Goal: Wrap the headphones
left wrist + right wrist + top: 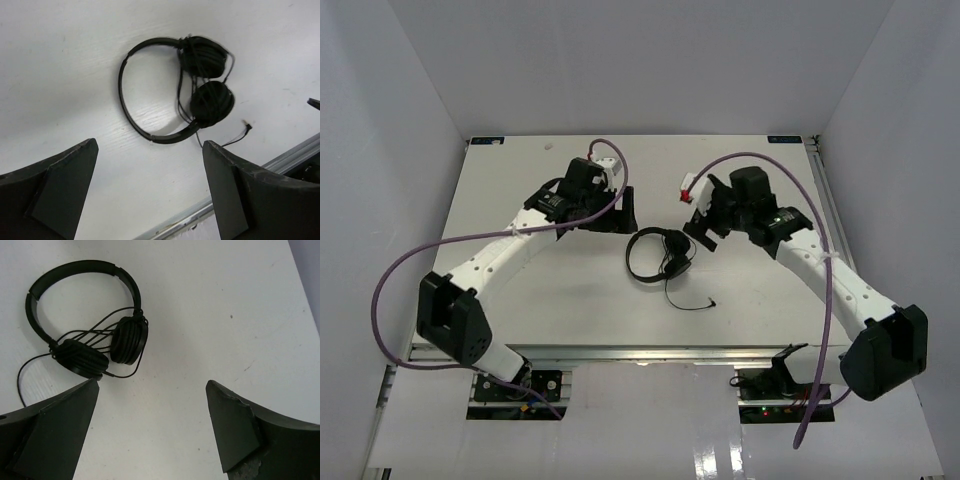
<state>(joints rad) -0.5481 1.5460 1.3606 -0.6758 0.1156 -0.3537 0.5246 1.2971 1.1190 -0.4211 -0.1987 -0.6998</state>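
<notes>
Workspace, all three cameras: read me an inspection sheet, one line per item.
Surface: white table, a few small specks.
Job's things: headphones lying mid-table, cord looped across the earcups, plug end trailing loose.
Clutter: nothing seen.
End effectors: left end effector open, empty; right end effector open, empty; both apart from the headphones.
Cables: purple cables loop off both arms.
Surroundings: white walls on three sides.

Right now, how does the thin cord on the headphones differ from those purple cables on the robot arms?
The headphone cord is black and thin; the purple cables are far thicker. The cord is partly wound around the earcups, its tail lying on the table; the cables loop in air off the arms. Both curve loosely.
</notes>
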